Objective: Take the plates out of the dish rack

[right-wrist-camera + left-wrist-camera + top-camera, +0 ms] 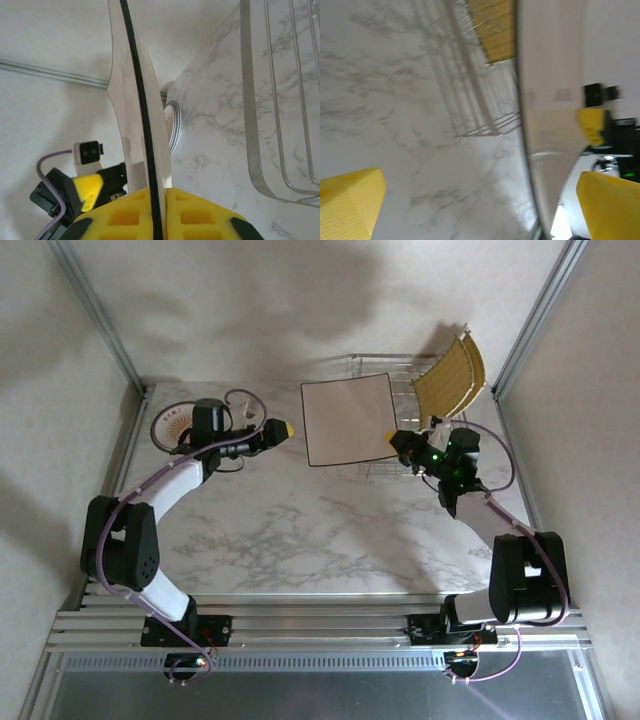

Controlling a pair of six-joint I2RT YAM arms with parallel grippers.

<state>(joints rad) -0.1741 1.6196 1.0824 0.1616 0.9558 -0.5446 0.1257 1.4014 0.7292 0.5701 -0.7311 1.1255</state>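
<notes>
The whitish square plate (pixel 347 420) hangs in front of the dish rack (pixel 400 372), its edge pinched by the right pincer (pixel 159 210); the left pincer (pixel 280 428) is spread near it. Striped yellow plates (pixel 450 375) lean in the rack.

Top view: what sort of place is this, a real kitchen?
Likely a lab test bench dressed as a kitchen counter: a marble-look table inside plain walls, an aluminium frame, and a wire dish rack with plates.

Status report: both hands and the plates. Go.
Right hand shut on white square plate, beside dish rack. Left hand open, facing its free edge. Yellow striped plates in rack. No obstruction seen.
</notes>
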